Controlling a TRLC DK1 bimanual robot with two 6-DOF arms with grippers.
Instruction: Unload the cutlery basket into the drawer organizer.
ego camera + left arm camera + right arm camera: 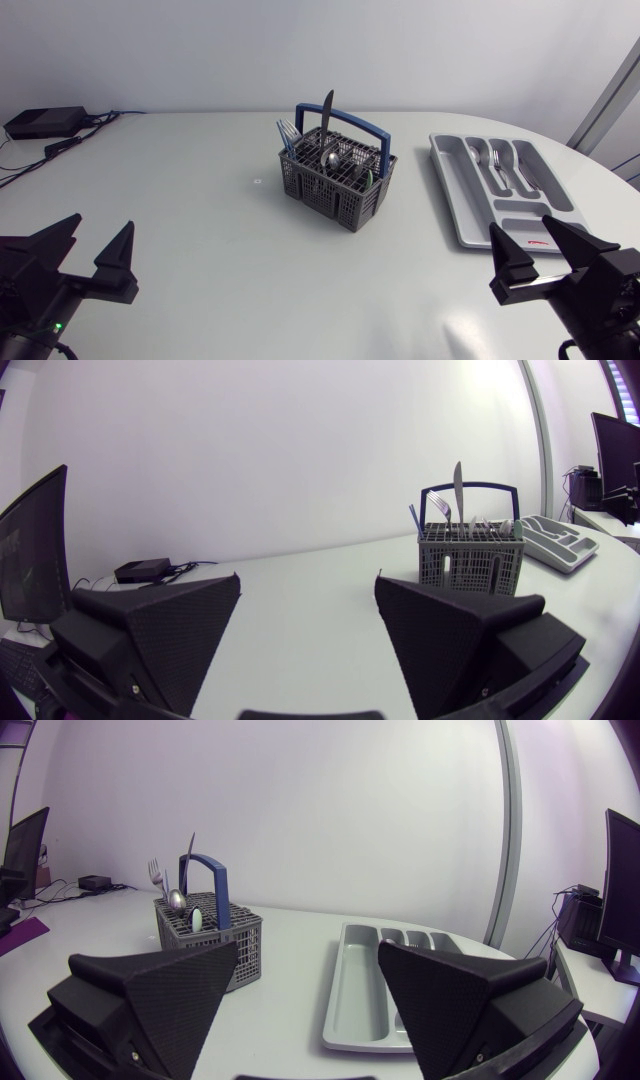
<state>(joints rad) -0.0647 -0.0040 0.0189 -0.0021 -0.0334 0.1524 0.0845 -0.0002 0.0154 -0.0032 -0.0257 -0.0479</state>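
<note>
Two released, empty claws, left claw [101,222] and right claw [520,223], flank the loaded basket [330,195], set near the organizer [465,205], presumably for unloading.

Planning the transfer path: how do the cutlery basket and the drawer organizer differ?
The cutlery basket is dark grey, tall and mesh-walled with a blue handle; the drawer organizer is pale grey and shallow. The basket's cutlery stands upright; the organizer's forks lie flat. The basket sits mid-table, the organizer nearer the right gripper. Both rest untouched on the table.
</note>
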